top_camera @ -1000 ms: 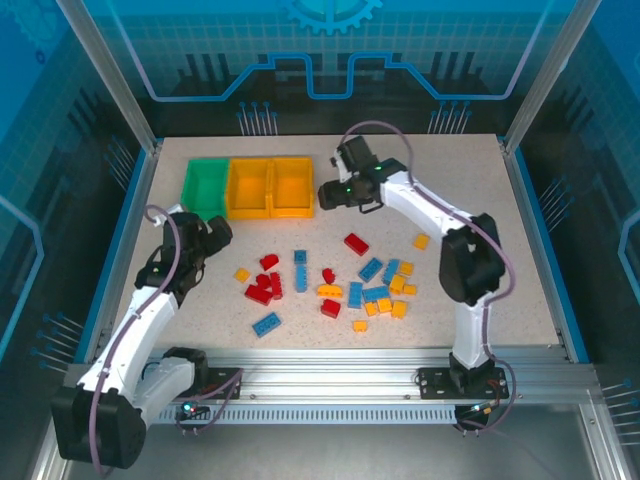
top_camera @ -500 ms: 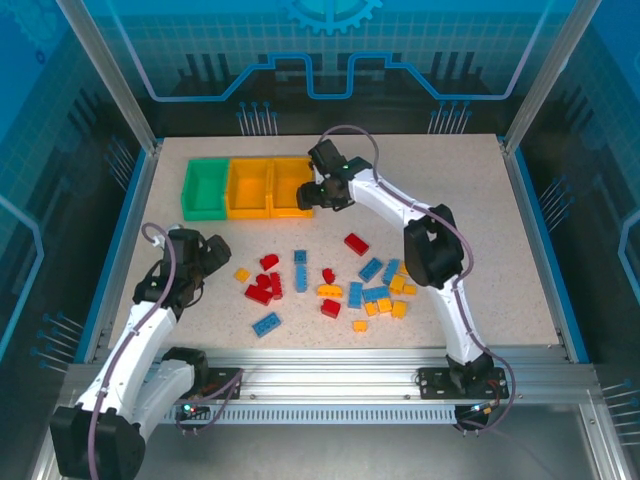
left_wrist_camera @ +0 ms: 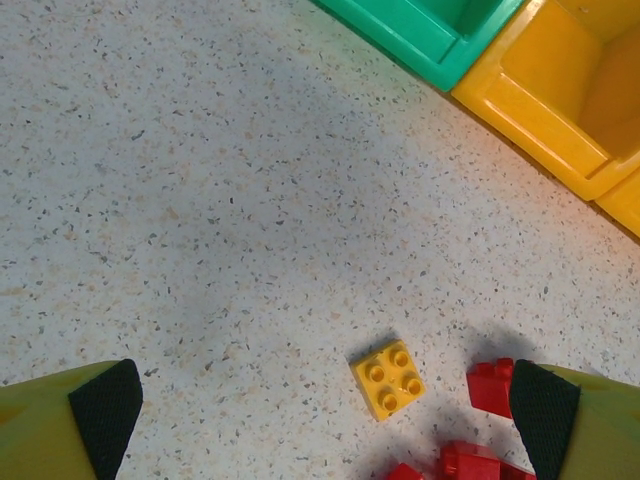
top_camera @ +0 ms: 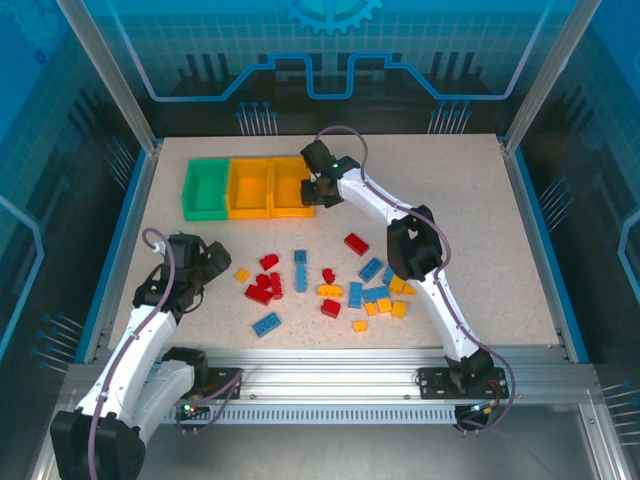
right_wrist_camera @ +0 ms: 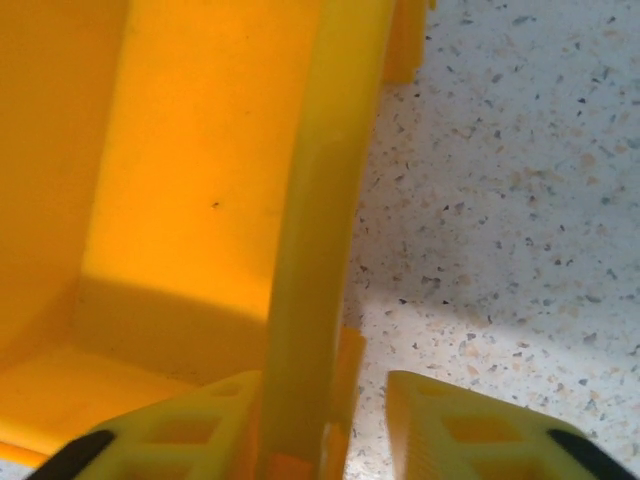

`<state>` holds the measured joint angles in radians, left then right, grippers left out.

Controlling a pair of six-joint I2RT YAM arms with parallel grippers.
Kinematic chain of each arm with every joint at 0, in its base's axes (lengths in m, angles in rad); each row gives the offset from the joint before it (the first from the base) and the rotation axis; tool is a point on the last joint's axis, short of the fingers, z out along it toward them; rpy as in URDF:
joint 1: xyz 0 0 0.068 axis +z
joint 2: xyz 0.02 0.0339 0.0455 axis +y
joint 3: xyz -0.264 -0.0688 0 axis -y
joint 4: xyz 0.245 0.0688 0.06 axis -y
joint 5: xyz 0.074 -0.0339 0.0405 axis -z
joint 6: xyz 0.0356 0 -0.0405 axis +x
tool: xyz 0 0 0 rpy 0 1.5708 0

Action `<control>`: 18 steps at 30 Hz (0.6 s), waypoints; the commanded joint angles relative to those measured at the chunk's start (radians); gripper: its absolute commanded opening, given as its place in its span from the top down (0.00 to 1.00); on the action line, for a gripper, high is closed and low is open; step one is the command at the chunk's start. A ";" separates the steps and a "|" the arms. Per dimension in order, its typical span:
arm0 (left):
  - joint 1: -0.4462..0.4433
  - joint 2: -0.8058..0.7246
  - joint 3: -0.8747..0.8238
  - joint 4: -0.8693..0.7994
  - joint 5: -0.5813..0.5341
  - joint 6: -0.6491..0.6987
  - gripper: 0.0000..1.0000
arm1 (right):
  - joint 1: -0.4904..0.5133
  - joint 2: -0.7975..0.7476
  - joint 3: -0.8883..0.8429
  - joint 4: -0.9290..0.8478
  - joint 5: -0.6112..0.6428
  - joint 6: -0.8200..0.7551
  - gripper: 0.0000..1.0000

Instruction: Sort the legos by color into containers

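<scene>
Yellow brick [left_wrist_camera: 388,378] likely light, hard, slick — pinch flat sides; left gripper [left_wrist_camera: 325,412] wide, right gripper [right_wrist_camera: 320,430] narrow astride bin wall [right_wrist_camera: 320,200], clamp unclear.

The top camera looks down on the whole table [top_camera: 480,200] from above its near edge; both wrist cameras face down close, sharing the yellow bins [top_camera: 272,187] with it

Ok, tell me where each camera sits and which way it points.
Top external: above and behind the bases, looking down on the table; both arms show.
Left wrist: on the left arm, looking down past the open left gripper at a yellow brick and the green bin.
Right wrist: looking down the right-hand yellow bin wall, right gripper fingers astride it.
Shared: top and left wrist both show that brick.
</scene>
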<state>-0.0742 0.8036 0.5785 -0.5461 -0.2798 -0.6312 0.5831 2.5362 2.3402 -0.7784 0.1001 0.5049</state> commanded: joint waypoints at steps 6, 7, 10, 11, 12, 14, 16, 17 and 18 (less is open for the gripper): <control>-0.006 -0.012 -0.026 -0.023 0.010 -0.023 0.01 | -0.053 -0.080 -0.086 -0.033 0.071 -0.028 0.74; -0.006 -0.012 -0.029 -0.022 0.010 -0.023 0.01 | -0.059 -0.098 -0.110 -0.027 0.075 -0.030 0.75; -0.006 -0.011 -0.031 -0.021 0.013 -0.028 0.01 | -0.082 -0.161 -0.204 0.002 0.084 -0.037 0.75; -0.006 -0.009 -0.031 -0.024 0.011 -0.028 0.01 | -0.090 -0.183 -0.237 0.012 0.087 -0.039 0.75; -0.007 -0.008 -0.031 -0.031 0.000 -0.038 0.01 | -0.098 -0.203 -0.271 0.022 0.092 -0.041 0.75; -0.010 -0.002 -0.026 -0.044 -0.005 -0.052 0.01 | -0.112 -0.248 -0.327 0.037 0.099 -0.043 0.75; -0.021 0.010 -0.022 -0.046 0.009 -0.056 0.01 | -0.129 -0.280 -0.384 0.054 0.105 -0.043 0.75; -0.032 0.018 -0.020 -0.045 0.012 -0.059 0.01 | -0.138 -0.298 -0.416 0.068 0.108 -0.042 0.75; -0.050 0.029 -0.019 -0.045 0.011 -0.064 0.01 | -0.147 -0.317 -0.447 0.078 0.110 -0.040 0.75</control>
<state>-0.0921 0.8120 0.5655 -0.5625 -0.2798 -0.6621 0.4599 2.2963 1.9514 -0.7277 0.1802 0.4717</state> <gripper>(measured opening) 0.989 0.247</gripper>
